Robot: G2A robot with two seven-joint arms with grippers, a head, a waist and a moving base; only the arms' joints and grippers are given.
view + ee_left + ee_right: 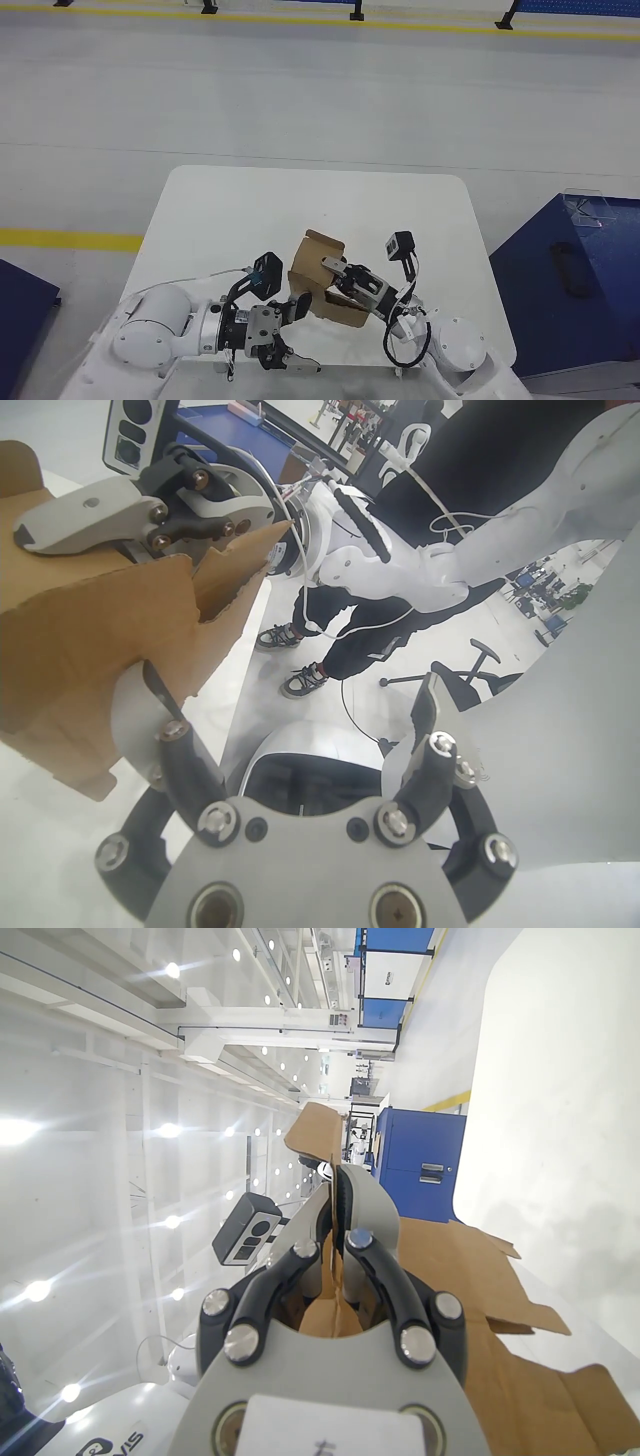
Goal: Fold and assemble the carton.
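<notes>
The brown cardboard carton (318, 272) is held up partly folded near the table's front edge, with flaps sticking up. My right gripper (330, 265) comes in from the right and is shut on an upright panel of the carton (320, 1138), which is pinched edge-on between its fingertips (350, 1188). My left gripper (287, 675) is at the carton's left side and stands open. One of its fingers (155, 695) rests against the carton wall (75, 640) and the other finger (430, 705) is in free air. In the left wrist view the right gripper (30, 535) clamps the carton's top.
The white table (250, 210) is well below both grippers. A blue cabinet (570, 280) stands off the table's right side. Beyond the table in the left wrist view is an office chair (475, 680).
</notes>
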